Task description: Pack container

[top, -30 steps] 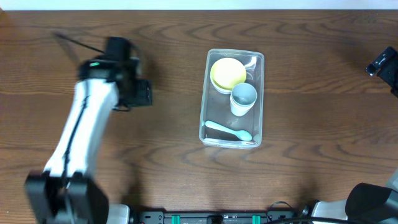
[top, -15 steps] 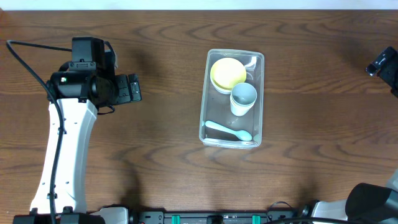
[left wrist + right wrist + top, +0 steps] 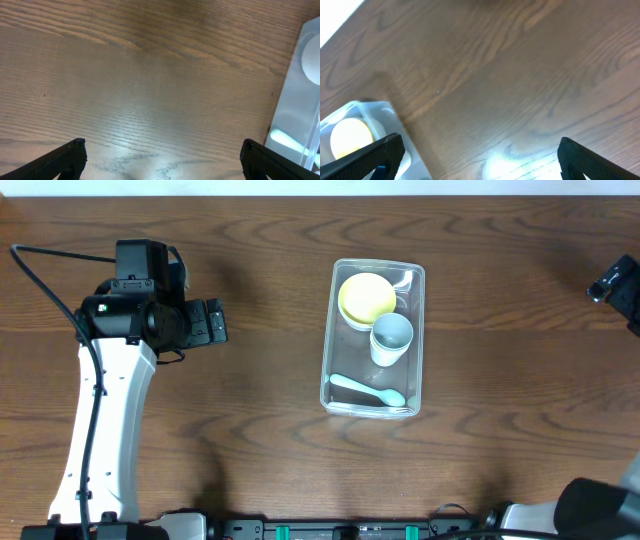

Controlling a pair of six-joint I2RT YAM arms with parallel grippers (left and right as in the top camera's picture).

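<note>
The left gripper (image 3: 213,322) hovers left of the container (image 3: 328,366), jaws wide apart. The right gripper (image 3: 480,146), far right, is likewise spread. Inside the container sit a bowl (image 3: 366,297), cup (image 3: 391,337) and spoon (image 3: 367,391).

The container (image 3: 299,85) is cut by the left wrist view's right edge (contents a blur).

A brown wooden table (image 3: 260,430) with wavy dark lines fills almost the whole picture from above. A thin white strip (image 3: 300,185) runs along the top edge. In the left wrist view, light makes a pale shiny patch (image 3: 125,157) low on the wood.
</note>
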